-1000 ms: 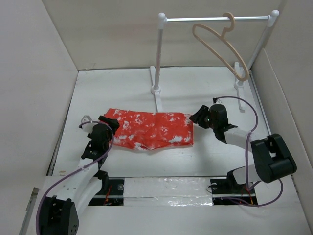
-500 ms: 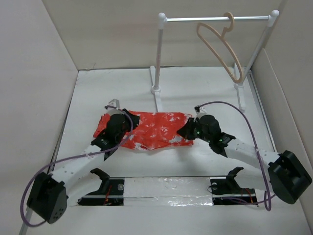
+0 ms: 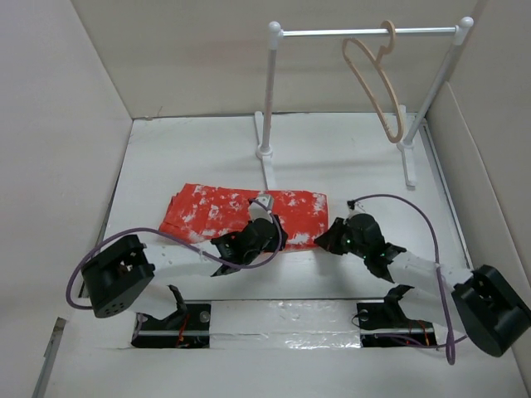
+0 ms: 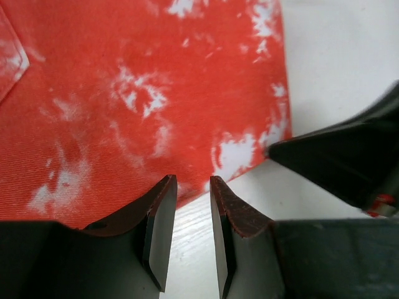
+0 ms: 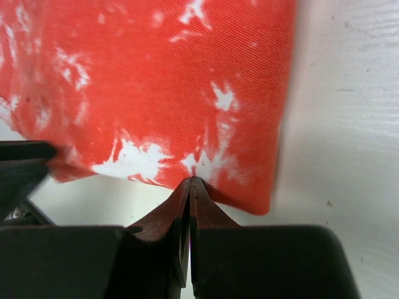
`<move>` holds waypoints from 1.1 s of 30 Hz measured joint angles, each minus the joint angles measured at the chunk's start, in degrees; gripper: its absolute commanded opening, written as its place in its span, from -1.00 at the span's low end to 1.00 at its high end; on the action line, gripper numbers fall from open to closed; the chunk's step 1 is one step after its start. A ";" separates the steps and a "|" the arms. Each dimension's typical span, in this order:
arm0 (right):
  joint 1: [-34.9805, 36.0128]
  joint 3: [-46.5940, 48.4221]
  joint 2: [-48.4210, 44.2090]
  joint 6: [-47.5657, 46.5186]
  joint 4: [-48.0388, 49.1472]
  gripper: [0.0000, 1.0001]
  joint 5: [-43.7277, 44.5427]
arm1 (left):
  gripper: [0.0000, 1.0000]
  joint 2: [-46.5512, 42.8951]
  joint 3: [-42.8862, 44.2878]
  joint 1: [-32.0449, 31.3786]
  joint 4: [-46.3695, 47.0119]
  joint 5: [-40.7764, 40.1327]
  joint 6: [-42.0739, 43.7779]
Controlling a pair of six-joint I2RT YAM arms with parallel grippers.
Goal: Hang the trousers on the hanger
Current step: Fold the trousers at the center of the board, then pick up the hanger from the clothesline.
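The orange-red trousers [image 3: 216, 211] [image 4: 124, 93] [image 5: 156, 81] lie folded flat across the middle of the table. The beige hanger [image 3: 375, 83] hangs by its hook from the rack's bar at the back right, away from both arms. My left gripper [image 3: 276, 239] [image 4: 191, 184] sits at the cloth's near edge, narrowly open, with bare table showing between its fingers. Just to its right, my right gripper [image 3: 322, 242] [image 5: 190, 180] is shut, its tips just at the hem by the near right corner. It shows in the left wrist view as a black shape, the right gripper [image 4: 349, 162].
A white tube rack with a metal crossbar [image 3: 365, 33] stands at the back, its feet [image 3: 265, 166] reaching toward the trousers. Cardboard walls [image 3: 58, 124] close in the left, right and back. The right arm's purple cable [image 3: 415, 207] loops over the table.
My left arm swung from the trousers' left end to the near edge beside the right gripper, its jaws narrowing. The right gripper dropped to the near right corner and shut. The hanger turned on the bar.
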 measured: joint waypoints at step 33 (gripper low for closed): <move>-24.39 72.50 7.93 -25.55 -41.00 0.34 15.23 | -0.45 -10.10 7.58 -4.61 4.48 -8.96 18.32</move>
